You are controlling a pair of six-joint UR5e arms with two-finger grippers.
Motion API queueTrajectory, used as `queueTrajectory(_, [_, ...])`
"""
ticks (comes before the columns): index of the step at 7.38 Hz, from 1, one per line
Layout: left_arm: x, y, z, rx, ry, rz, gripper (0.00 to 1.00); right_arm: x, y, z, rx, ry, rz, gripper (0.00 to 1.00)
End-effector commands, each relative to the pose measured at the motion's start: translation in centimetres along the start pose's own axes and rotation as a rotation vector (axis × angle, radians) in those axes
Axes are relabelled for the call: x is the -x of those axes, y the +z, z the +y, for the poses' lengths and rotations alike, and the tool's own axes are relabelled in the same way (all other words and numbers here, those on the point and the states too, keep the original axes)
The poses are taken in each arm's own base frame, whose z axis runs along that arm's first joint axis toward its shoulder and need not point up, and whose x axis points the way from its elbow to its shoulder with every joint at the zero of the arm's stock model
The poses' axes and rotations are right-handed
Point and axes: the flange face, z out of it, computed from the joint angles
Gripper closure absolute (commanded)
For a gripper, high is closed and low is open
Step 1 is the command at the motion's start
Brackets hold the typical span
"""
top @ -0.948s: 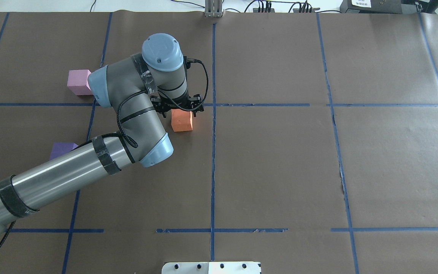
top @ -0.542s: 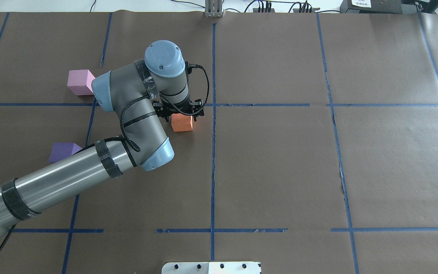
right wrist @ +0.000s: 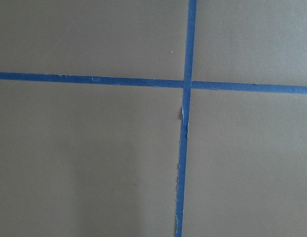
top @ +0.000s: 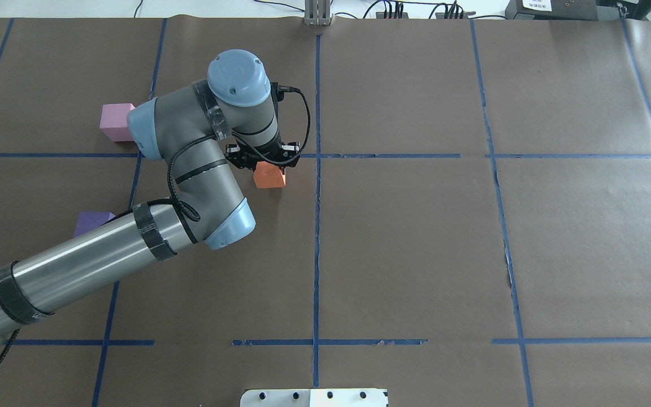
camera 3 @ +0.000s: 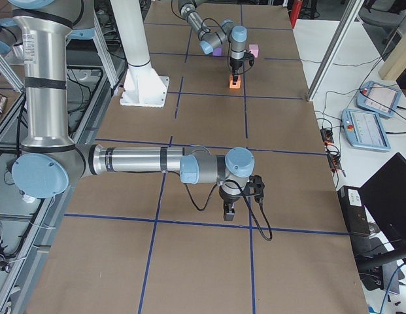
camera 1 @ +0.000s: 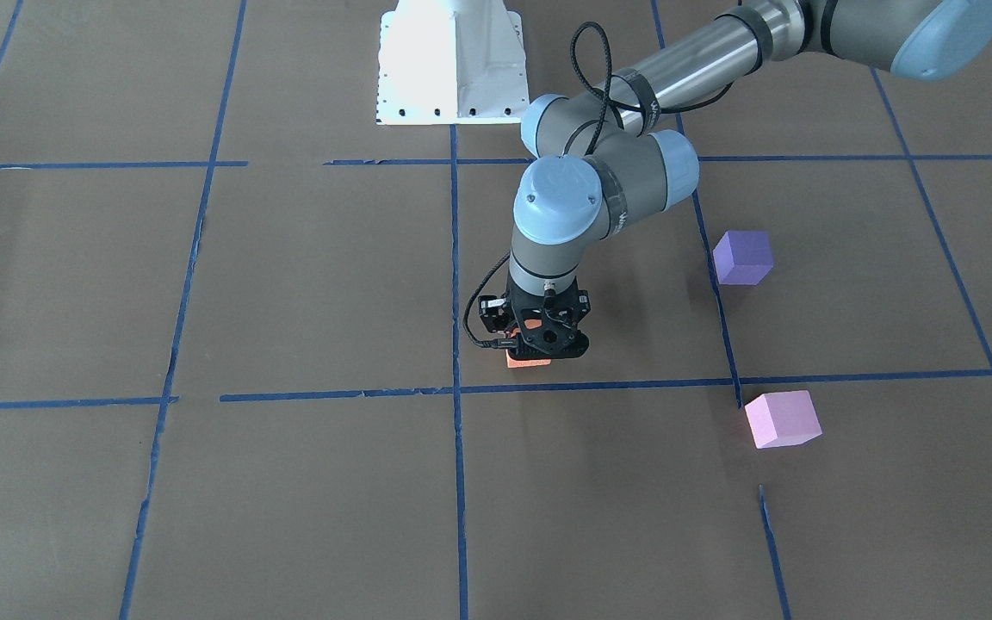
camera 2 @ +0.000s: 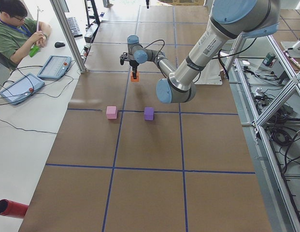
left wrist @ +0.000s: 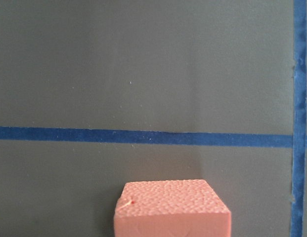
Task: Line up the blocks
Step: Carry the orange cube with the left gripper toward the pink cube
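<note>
The orange foam cube (top: 270, 180), eight o'clock from the blue tape crossing (top: 318, 156), sits at the left gripper's (top: 264, 165) closing fingers; a shallow pinch could let it twist and land askew of the pink foam cube (top: 115, 121) and purple foam cube (top: 91, 222).

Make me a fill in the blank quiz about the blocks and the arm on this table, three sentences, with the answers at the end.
1. The block under the left gripper is ___.
2. The pink block and purple block lie on ___ sides of a blue tape line.
3. The block nearest the robot's base is ___.
Answers: orange; opposite; purple.
</note>
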Motion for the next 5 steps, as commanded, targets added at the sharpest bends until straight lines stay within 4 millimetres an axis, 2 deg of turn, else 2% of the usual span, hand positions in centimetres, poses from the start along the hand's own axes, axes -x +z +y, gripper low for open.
queueTrajectory(1, [3.5,-9.0,2.2,-0.019,0.118,-0.017,1.0,0.0,-0.1,-0.1,-0.001,-0.001,-0.001,0.0])
queueTrajectory(2, [7.4,-10.4,5.0,-0.022,0.129,-0.004,1.0,0.0,0.0,0.0,0.001,-0.001,0.0,0.0])
queueTrajectory(3, [10.0,-9.9,5.9,-0.022,0.126,-0.007,1.0,0.0,0.1,0.0,0.002,0.0,-0.001,0.0])
queueTrajectory(4, [11.9,-9.7,5.2,-0.026,0.132,-0.023,1.0,0.1,0.0,-0.1,0.0,-0.002,0.0,0.0])
queueTrajectory(5, [15.2,-10.2,3.0,-0.045,0.174,-0.054,1.0,0.0,0.0,0.0,0.0,0.0,-0.001,0.0])
